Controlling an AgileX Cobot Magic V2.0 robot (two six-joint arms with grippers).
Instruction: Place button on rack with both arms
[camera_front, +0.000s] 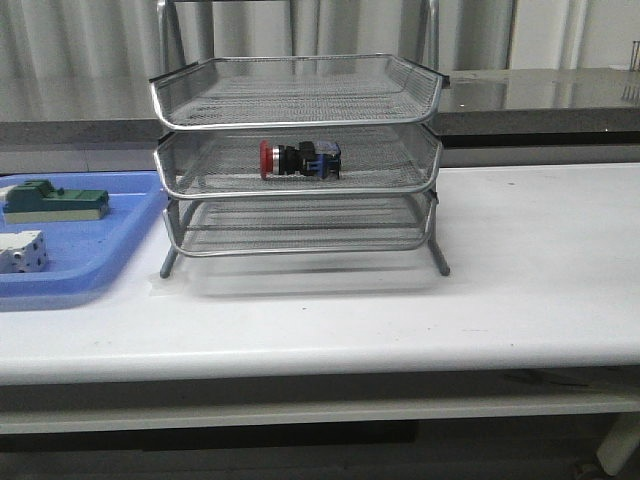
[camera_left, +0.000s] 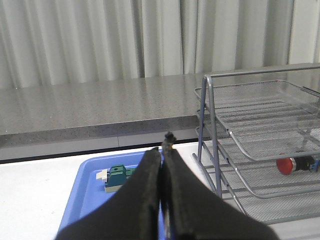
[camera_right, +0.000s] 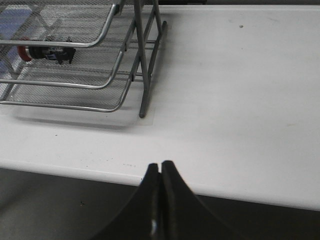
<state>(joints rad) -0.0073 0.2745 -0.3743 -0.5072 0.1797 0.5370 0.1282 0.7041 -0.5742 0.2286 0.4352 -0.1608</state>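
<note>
The button (camera_front: 299, 159), with red head, black middle and blue rear, lies on its side in the middle tray of the silver wire-mesh rack (camera_front: 300, 100). It also shows in the left wrist view (camera_left: 295, 164) and the right wrist view (camera_right: 46, 52). Neither arm shows in the front view. My left gripper (camera_left: 163, 149) is shut and empty, held above the blue tray, left of the rack (camera_left: 260, 150). My right gripper (camera_right: 160, 165) is shut and empty, over the table's front edge, right of the rack (camera_right: 100, 75).
A blue plastic tray (camera_front: 90, 265) sits left of the rack, holding a green block (camera_front: 55, 200) and a white block (camera_front: 22, 250). The green block also shows in the left wrist view (camera_left: 119, 176). The white table (camera_front: 520, 260) stretches to the right. A grey counter runs behind.
</note>
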